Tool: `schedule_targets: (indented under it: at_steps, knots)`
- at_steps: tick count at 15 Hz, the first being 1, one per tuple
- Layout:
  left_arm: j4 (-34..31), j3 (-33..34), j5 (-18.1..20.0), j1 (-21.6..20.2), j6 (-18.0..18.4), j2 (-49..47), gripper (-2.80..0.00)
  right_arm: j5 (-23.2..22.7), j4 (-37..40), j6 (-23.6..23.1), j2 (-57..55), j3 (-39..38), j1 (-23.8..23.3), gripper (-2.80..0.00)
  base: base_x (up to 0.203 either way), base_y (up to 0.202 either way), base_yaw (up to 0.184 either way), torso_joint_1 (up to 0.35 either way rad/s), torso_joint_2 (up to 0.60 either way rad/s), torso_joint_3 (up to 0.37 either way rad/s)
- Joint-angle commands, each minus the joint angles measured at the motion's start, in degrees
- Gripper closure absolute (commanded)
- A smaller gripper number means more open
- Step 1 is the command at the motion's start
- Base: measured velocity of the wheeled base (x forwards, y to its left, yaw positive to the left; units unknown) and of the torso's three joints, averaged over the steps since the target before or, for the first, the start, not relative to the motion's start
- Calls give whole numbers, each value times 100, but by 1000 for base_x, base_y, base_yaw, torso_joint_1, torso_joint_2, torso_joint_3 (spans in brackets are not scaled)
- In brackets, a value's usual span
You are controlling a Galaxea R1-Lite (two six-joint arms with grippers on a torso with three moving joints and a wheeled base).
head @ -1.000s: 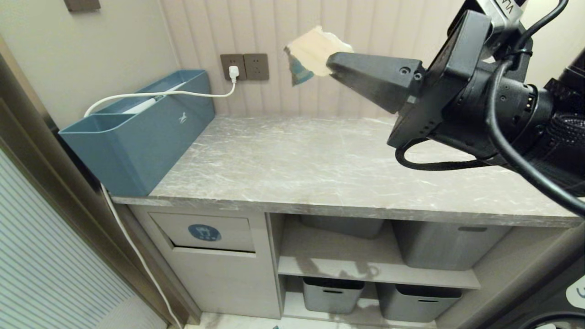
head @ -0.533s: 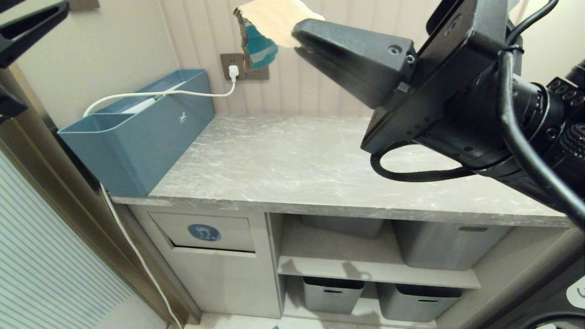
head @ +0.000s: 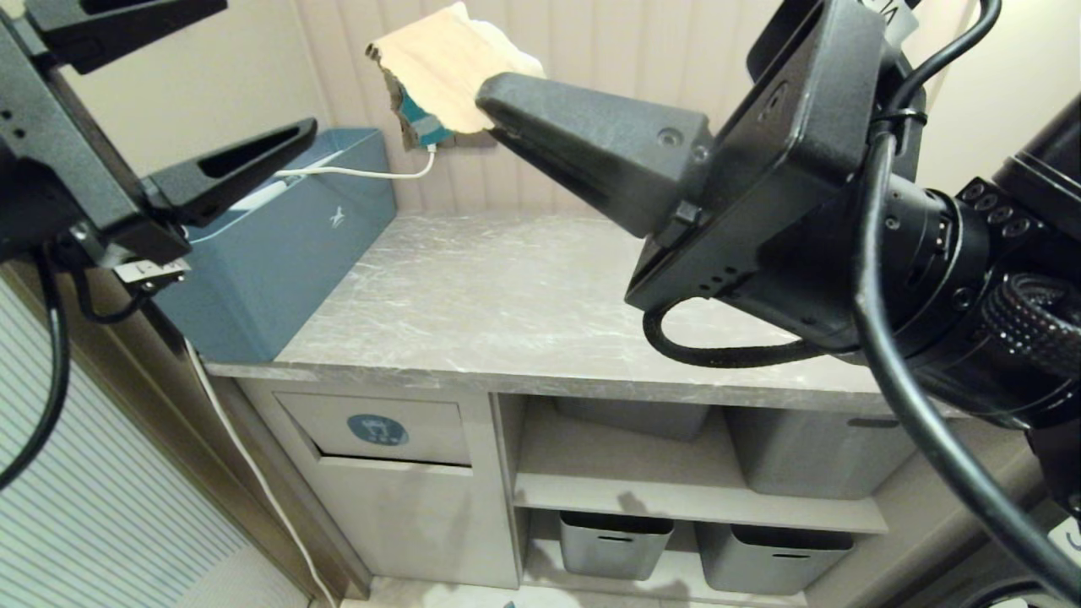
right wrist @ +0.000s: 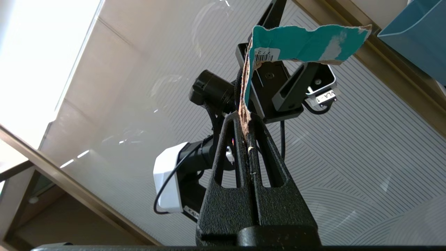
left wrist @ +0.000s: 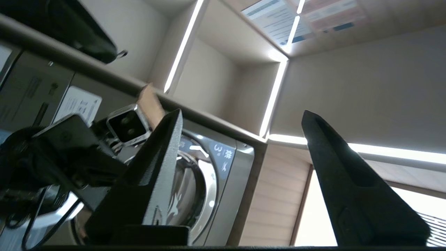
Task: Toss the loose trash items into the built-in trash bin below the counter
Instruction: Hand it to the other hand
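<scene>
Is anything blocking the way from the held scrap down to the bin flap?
The scrap, pinched in the right tool, sits high above the counter. The bin flap lies under the counter's front edge, so the slab must be cleared. The flap is shut. The open left tool hangs nearby.

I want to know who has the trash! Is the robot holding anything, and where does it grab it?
The right gripper pinches the cardboard scrap by one torn edge. The left gripper holds nothing.
</scene>
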State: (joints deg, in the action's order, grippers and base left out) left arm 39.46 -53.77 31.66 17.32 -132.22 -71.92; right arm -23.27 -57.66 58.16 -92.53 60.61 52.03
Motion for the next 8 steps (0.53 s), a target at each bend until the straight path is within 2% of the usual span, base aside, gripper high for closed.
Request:
schedule_targets:
  at_steps: [1,4,8]
  knots:
    - [17,33,24,192,-67,-32,-280,-11,-35,29,-37,-14,9,0,0,0,0,0,0,0]
    - [13,14,73,606,-46,-228,-280,-9,-311,-101,-162,-240,0,0,0,0,0,0,0,0]
    - [35,-276,86,961,7,-633,-280,-11,-536,-209,-231,-392,-9,0,0,0,0,0,0,0]
